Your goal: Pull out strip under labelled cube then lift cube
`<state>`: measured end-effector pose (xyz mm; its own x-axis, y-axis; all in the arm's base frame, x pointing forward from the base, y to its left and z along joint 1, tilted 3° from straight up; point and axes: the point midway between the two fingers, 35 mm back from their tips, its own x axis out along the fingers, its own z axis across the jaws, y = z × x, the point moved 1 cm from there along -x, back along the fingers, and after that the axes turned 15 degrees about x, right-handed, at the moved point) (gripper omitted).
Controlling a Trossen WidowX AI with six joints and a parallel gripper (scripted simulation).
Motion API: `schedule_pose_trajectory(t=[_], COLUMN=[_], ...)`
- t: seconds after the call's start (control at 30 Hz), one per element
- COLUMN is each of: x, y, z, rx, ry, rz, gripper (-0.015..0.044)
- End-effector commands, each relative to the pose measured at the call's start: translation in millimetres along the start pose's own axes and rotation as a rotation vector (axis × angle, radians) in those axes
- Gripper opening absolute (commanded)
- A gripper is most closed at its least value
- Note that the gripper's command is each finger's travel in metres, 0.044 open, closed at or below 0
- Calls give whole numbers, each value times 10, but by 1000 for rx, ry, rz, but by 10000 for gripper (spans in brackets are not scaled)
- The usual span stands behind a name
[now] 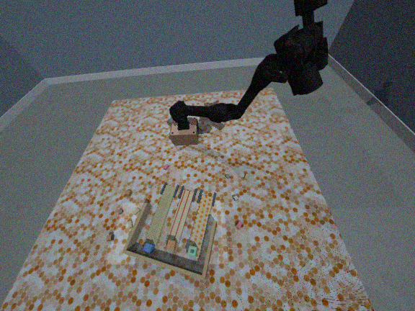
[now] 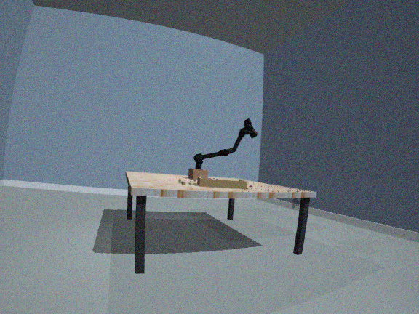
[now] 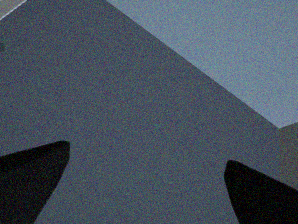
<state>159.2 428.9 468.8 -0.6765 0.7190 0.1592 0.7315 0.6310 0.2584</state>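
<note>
I see nothing done yet: my pincer [image 3: 148, 185] is released and high above the tabletop [image 1: 295, 216], all three strips [image 1: 181, 216] still in the tray [image 1: 207, 248].

Matte black arm [image 1: 230, 109] built of slim rounded links, blocky black wrist housing [image 1: 304, 54], two dark tapered fingertips, tan box-shaped base mount [image 1: 184, 134].
</note>
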Motion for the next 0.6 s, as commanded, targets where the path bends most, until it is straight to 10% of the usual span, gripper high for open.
schedule_pose_trajectory(t=[0.0, 0.57], x=[13, 594], y=[-15, -1862], z=[-19, -1848], rx=[-8, -700], ry=[3, 476], rz=[-2, -88], gripper=[400, 400])
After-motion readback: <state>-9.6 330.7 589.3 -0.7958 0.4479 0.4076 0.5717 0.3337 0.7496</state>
